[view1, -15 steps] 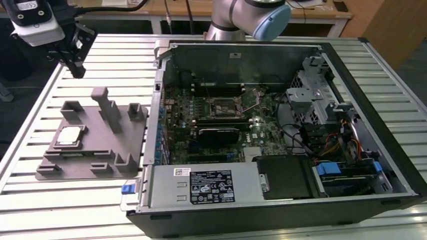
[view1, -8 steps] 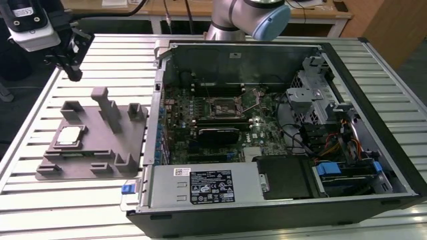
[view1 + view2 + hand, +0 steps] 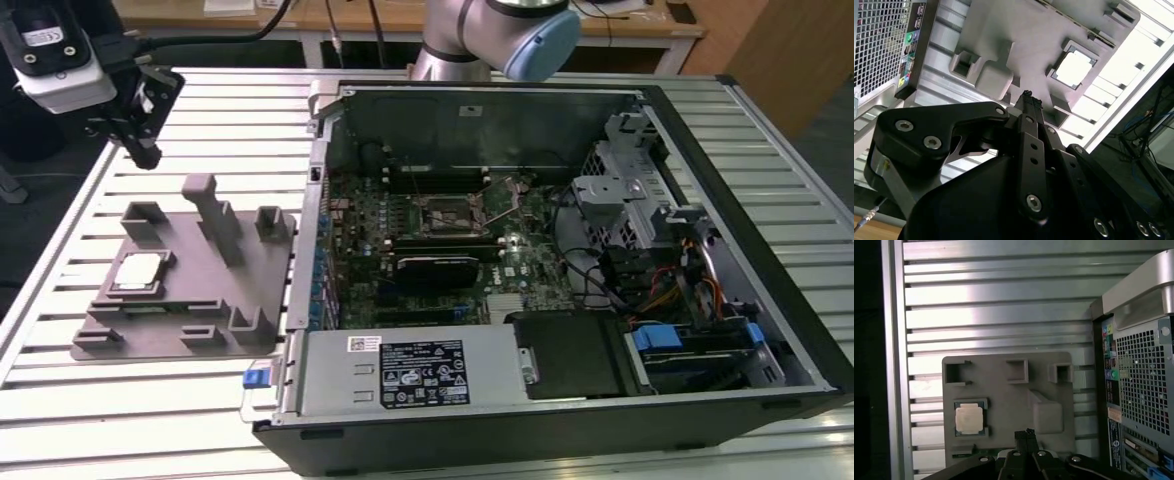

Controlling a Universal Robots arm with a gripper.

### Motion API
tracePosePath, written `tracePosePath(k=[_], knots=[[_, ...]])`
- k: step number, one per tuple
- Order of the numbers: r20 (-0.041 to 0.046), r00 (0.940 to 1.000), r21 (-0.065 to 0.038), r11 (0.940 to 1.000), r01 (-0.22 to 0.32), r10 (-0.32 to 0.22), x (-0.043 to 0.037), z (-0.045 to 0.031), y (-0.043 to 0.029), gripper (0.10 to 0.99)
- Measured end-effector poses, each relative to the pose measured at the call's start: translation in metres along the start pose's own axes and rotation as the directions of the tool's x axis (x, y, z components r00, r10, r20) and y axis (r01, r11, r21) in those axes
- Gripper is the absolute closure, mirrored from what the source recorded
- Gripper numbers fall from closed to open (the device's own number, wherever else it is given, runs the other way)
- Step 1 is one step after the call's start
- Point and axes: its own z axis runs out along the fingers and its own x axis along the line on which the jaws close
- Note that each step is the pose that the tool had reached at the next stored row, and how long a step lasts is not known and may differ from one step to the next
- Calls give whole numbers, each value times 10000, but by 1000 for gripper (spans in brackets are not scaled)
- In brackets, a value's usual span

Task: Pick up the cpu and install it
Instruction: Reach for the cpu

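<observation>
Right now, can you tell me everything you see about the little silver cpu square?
The cpu is a small flat square with a pale silvery metal top. It lies flat in a square pocket of the grey tray, beside the open computer case. Only the tray touches it.

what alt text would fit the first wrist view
The cpu lies in a square recess of a grey tray on a slatted table, with the hand hanging over the tray, apart from the cpu. A computer case stands beside the tray.

Cpu [image 3: 138, 272] in tray [image 3: 200, 303] recess, tray at the exterior view's left of computer case [image 3: 467, 118]
</observation>
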Motion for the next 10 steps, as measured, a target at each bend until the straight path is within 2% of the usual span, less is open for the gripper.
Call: tracePosePath(k=[10], knots=[[2,10000,15,10000,0,0,76,79,-8,980]])
